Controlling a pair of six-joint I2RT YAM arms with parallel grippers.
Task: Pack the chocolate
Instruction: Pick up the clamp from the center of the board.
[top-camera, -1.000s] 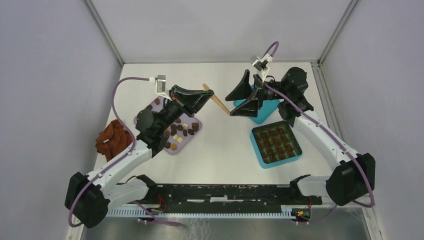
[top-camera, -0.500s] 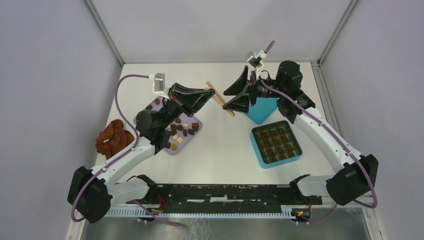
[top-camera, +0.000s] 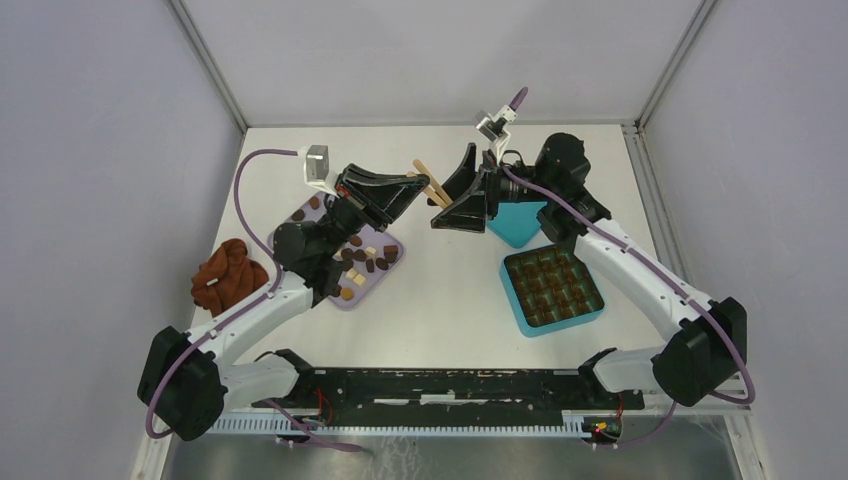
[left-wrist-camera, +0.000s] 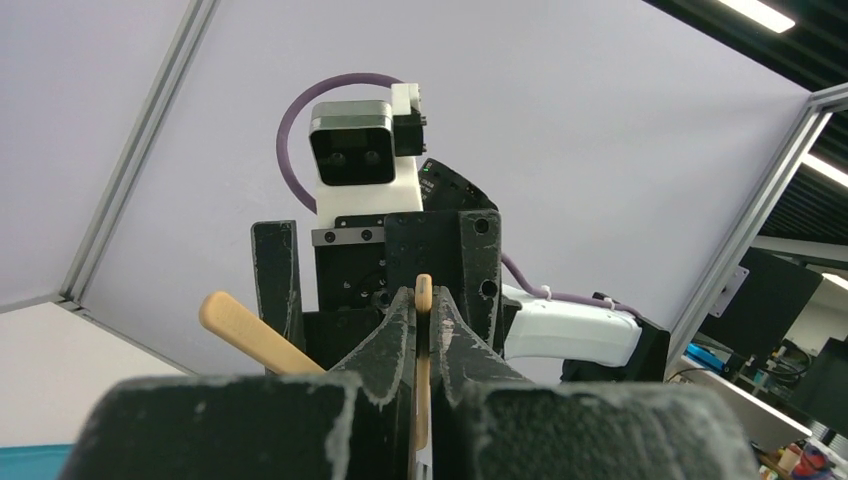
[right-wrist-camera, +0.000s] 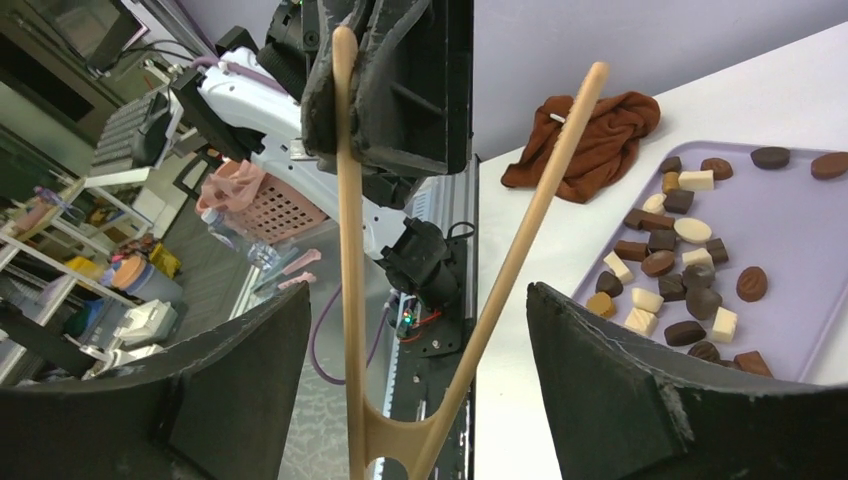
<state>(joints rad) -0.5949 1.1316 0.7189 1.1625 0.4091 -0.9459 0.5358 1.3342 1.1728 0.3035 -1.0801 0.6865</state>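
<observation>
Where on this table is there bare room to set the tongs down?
Bare: the wide middle strip of table between the lavender tray and the teal box, and the far band by the back wall. Crowded: left edge, cloth beside tray; right, box beside teal lid.

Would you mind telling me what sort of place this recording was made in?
Probably a robotics lab: a white table walled in by plain panels on an aluminium frame, a left arm and right arm bolted at its edge, and shelves beyond it in the right wrist view.
</observation>
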